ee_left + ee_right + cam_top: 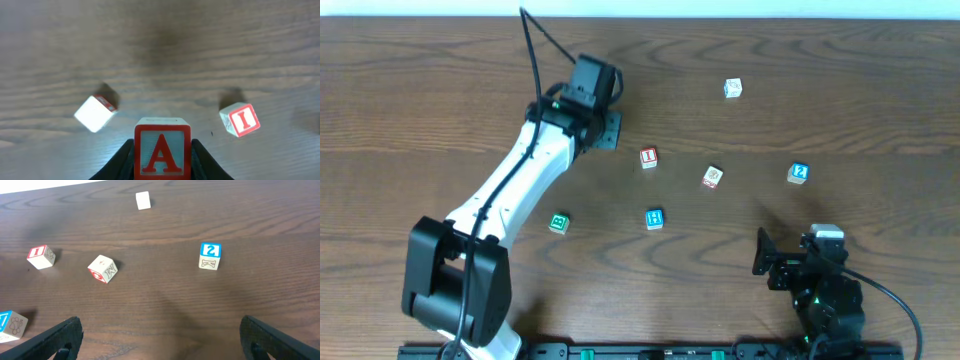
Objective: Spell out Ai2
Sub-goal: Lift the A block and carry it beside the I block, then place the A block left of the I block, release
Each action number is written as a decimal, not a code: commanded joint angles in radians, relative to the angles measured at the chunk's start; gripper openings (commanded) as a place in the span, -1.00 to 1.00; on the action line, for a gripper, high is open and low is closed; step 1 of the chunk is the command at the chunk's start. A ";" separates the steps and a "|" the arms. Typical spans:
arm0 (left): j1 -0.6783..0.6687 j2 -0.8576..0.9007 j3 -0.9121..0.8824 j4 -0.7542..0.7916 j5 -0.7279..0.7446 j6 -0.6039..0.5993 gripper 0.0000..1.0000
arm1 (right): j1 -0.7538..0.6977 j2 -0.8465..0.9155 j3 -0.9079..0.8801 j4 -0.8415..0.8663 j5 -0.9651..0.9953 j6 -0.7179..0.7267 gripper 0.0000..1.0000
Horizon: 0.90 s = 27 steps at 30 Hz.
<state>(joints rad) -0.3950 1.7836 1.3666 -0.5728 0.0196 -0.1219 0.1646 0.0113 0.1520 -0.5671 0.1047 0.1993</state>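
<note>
My left gripper (162, 169) clamps A cube (162, 147); placing step. Next: set it just left of I cube (648, 157), overhead centre.

**Three cameras, one table**

From above we look straight down on the whole table (420, 80), from far, so its full width fits. The left wrist camera sits just behind the left fingers (117, 162) and faces forward and down, very near: the A cube (162, 150) between them fills the lower edge. The right wrist camera looks forward over the right fingers (55, 337) from farther back. Both wrist views share the I cube (241, 120): ahead and right of the left fingers, ahead and left of the right fingers. The overhead view has it too.
</note>
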 commanded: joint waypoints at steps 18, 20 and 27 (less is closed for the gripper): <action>-0.118 0.192 -0.063 0.149 -0.052 -0.270 -0.89 | -0.009 -0.006 -0.002 -0.002 -0.001 -0.014 0.98; -0.118 0.192 -0.063 0.156 -0.048 -0.302 -0.88 | -0.009 -0.006 -0.002 -0.002 -0.001 -0.014 0.99; -0.122 0.192 -0.063 0.167 -0.045 -0.332 -0.88 | -0.009 -0.006 -0.002 -0.002 -0.001 -0.014 0.98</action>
<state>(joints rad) -0.5144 1.9621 1.3018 -0.4091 -0.0078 -0.4274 0.1646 0.0113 0.1520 -0.5674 0.1047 0.1993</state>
